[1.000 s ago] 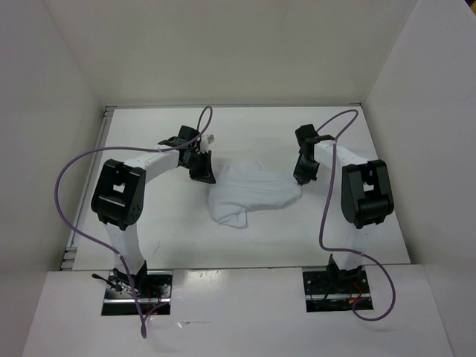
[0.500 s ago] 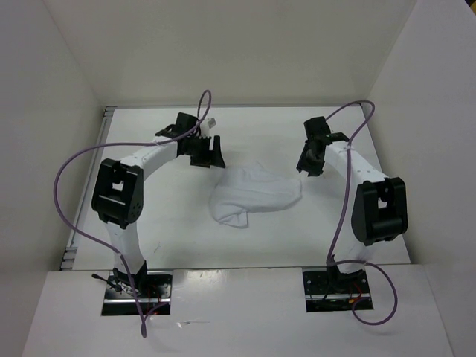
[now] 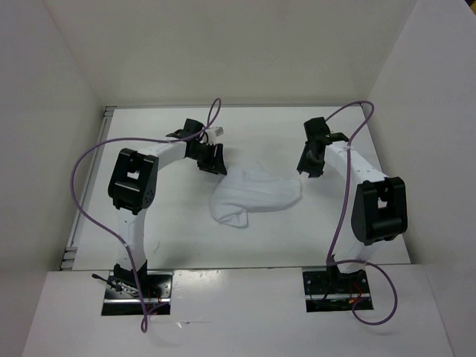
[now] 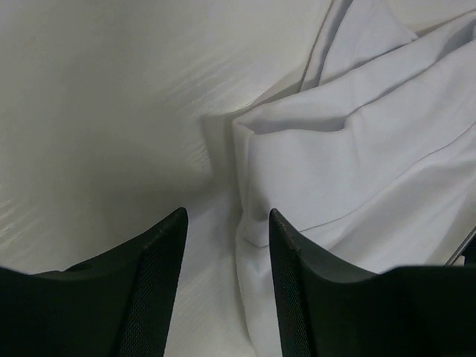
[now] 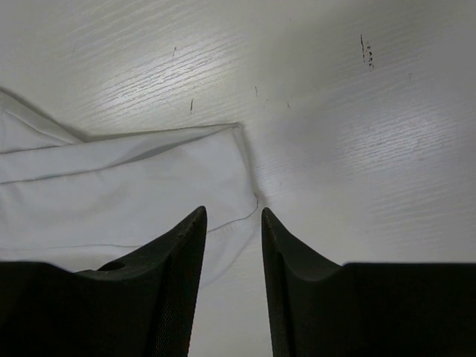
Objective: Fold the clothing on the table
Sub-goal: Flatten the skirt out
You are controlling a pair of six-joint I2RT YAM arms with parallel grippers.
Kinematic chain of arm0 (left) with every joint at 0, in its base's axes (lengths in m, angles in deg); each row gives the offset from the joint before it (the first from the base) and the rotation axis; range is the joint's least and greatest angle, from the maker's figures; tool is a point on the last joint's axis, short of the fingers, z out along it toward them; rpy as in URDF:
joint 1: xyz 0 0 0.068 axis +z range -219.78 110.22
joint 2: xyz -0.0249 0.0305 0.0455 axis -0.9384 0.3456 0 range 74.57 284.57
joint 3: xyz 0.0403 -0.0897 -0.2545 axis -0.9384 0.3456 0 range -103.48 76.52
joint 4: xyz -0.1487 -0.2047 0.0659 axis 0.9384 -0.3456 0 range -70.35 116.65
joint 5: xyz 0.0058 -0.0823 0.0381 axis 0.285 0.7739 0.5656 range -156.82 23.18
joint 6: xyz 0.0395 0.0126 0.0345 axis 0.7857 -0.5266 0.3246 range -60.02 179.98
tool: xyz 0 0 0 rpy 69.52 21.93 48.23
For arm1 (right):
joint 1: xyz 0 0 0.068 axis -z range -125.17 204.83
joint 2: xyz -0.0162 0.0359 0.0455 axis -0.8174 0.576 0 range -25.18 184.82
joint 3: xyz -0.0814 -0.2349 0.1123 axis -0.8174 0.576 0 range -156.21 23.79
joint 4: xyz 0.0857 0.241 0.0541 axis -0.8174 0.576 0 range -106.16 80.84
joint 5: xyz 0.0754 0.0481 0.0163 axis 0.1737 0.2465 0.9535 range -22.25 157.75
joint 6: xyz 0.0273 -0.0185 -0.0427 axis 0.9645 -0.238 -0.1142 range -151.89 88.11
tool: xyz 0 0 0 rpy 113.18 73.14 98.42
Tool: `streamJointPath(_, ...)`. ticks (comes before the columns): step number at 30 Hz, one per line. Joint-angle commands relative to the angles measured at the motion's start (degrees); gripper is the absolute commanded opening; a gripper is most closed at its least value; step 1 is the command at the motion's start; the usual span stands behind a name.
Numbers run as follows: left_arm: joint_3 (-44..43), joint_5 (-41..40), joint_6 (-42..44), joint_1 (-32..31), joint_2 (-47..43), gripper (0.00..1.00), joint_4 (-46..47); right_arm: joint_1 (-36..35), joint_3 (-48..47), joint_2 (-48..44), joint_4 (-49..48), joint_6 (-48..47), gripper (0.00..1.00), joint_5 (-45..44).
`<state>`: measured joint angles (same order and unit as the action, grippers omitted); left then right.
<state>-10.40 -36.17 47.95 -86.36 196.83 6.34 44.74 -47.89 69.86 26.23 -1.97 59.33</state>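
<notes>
"Where is the clothing?"

"The clothing lies in a wrinkled white heap near the middle of the table. It is broadest toward 9 o'clock, and a rumpled lobe hangs down at 7 o'clock."

"And your left gripper?"

"My left gripper is at the heap's 10 o'clock edge. Its jaws stand apart with nothing clasped between them. From my left wrist, a folded hem runs down from 1 o'clock and passes behind the jaw on the 3 o'clock side. Bare table fills everything toward 9 o'clock."

"Does it touch the fabric?"

"I cannot tell."

"Your right gripper?"

"My right gripper is at the heap's 2 o'clock edge, with its jaws parted too and holding nothing. From that wrist, a corner of the cloth ends just above the gap and the fabric spreads toward 9 o'clock. A few small dark marks dot the table at 1 o'clock."
</notes>
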Motion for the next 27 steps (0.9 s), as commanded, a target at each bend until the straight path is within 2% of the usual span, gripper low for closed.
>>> streamJointPath(1, 1.48, 7.47, 1.13, 0.32, 0.7, 0.55, 4.49, 0.85, 0.22, -2.58, 1.55, -0.73, 0.41, -1.24)
streamJointPath(5, 2.01, 12.23, -0.01, 0.32, 2.81, 0.55, 6.16, 1.38, 0.75, -1.97, 1.03, -0.73, 0.41, 0.08)
streamJointPath(8, 2.63, 13.73, -0.01, 0.32, 3.95, 0.46, 7.3, 2.78, 2.16, -0.83, -0.38, -0.73, 0.41, 2.44)
streamJointPath(11, 3.15, 14.87, -0.01, 0.32, 5.44, 0.27, 7.84, 4.02, 2.69, -0.12, -2.48, -1.43, 0.4, 6.31)
streamJointPath(13, 3.15, 14.87, -0.7, 0.32, 5.97, 0.0, 7.84, 5.33, 3.74, 0.4, -4.32, -2.57, 0.4, 9.12)
streamJointPath(20, 3.15, 14.87, -0.71, 0.32, 4.83, 0.0, 8.45, 6.13, 4.8, 5.67, -7.49, -4.68, 0.41, 18.44)
streamJointPath(27, 3.15, 14.26, -0.71, 0.85, 4.83, 0.0, 7.92, 6.13, 4.8, 11.21, -8.11, -4.69, 0.41, 19.59)
